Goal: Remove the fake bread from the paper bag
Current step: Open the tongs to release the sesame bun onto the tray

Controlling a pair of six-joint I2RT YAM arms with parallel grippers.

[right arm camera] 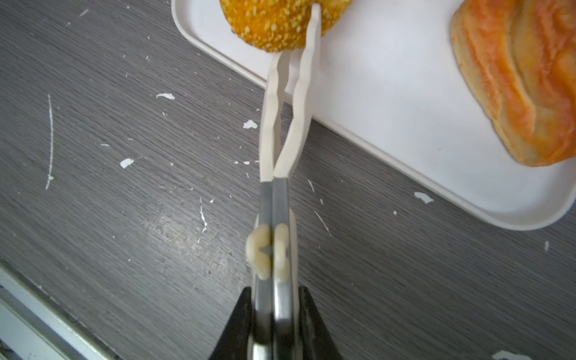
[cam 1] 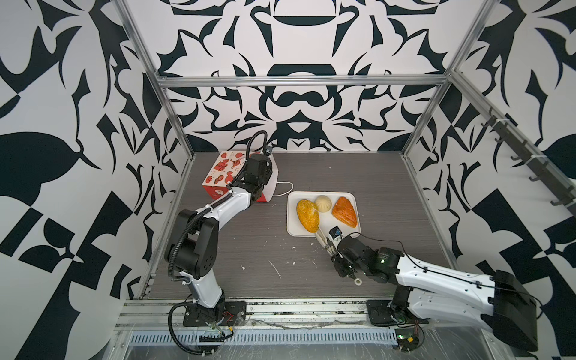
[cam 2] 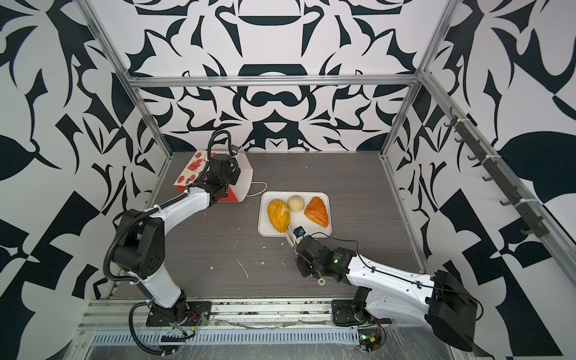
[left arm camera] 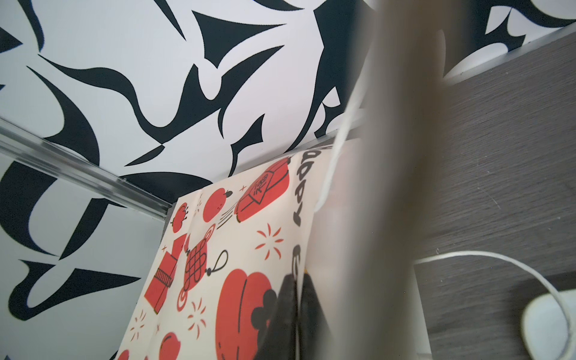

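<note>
The paper bag [cam 1: 223, 177] [cam 2: 188, 176] lies on its side at the back left, with its white mouth facing the tray. My left gripper [left arm camera: 297, 314] is shut on the bag's rim [left arm camera: 304, 243]; the bag's inside is hidden. Three pieces of fake bread lie on the white tray [cam 1: 325, 223] [right arm camera: 389, 93]: an orange-brown seeded loaf [cam 1: 307, 215] [right arm camera: 274, 21], a pale round bun [cam 1: 324, 203] and an orange flaky piece [cam 1: 344, 212] [right arm camera: 523, 84]. My right gripper [right arm camera: 274, 299] is shut on metal tongs [right arm camera: 285, 124] [cam 1: 322, 238]. Their cream tips stand slightly apart, and one rests against the loaf's near end.
The bag's white cord handle [cam 1: 285, 188] [left arm camera: 498, 258] loops over the grey tabletop between bag and tray. White scraps [cam 1: 276, 269] dot the table in front. Aluminium posts [cam 1: 174, 124] and patterned walls close the back and sides. A rail of hooks [cam 1: 530, 162] runs along the right wall.
</note>
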